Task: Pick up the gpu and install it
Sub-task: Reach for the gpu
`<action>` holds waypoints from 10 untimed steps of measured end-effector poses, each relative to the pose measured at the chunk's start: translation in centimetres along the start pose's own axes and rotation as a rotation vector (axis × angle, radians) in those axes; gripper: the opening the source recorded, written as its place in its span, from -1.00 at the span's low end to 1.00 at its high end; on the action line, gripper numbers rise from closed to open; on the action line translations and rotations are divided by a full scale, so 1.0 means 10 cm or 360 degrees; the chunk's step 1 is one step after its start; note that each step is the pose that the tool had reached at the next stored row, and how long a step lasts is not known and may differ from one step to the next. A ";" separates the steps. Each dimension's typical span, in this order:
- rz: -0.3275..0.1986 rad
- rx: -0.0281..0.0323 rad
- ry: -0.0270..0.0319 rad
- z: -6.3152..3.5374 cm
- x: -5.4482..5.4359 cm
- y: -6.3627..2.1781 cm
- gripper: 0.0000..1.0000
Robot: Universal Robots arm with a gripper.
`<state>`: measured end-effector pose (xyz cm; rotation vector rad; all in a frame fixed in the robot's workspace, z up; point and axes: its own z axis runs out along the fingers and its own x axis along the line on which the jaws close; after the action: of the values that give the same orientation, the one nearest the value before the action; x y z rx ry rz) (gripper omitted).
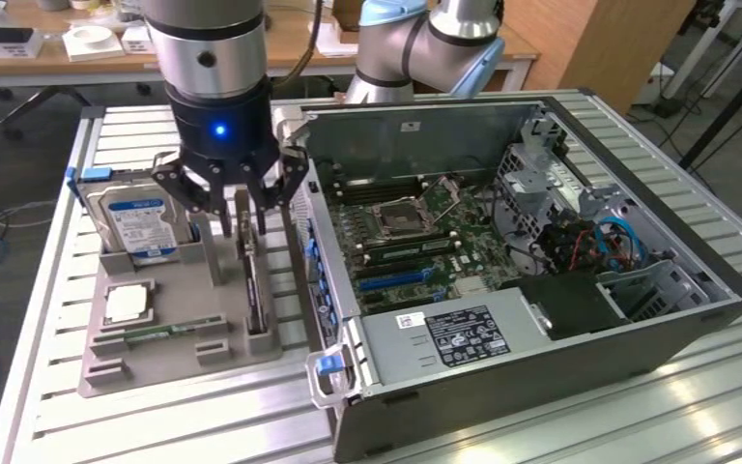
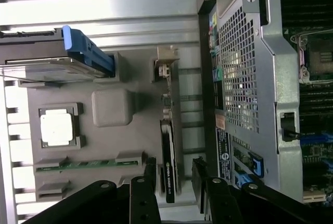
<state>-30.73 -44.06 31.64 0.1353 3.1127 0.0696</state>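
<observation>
Gpu (image 2: 169,162) x1, betw. spread jaws

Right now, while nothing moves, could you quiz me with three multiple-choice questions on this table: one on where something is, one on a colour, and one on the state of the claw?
1. Where is the gpu?
A) standing on edge in the grey holder beside the computer case
B) lying flat on the motherboard
C) on the wooden desk behind

2. What colour is the label on the hard drive?
A) red
B) blue
C) yellow

3. How is the gripper?
A) shut on the gpu
B) open, with fingers on either side of the gpu
C) shut on the hard drive

Answers:
1 A: the card stands in a slot of the holder, outside the case.
2 B: the drive's face shows a blue label.
3 B: in the wrist view, a gap shows between each finger and the card.
</observation>
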 end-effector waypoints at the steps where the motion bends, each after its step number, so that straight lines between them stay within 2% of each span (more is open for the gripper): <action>1: 0.0000 -0.00001 -0.00001 0.014 0.00 0.000 -0.18; 10: 0.0000 0.00000 -0.00001 0.131 0.00 -0.006 -0.18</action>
<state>-30.73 -44.06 30.32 0.1354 3.1127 0.0696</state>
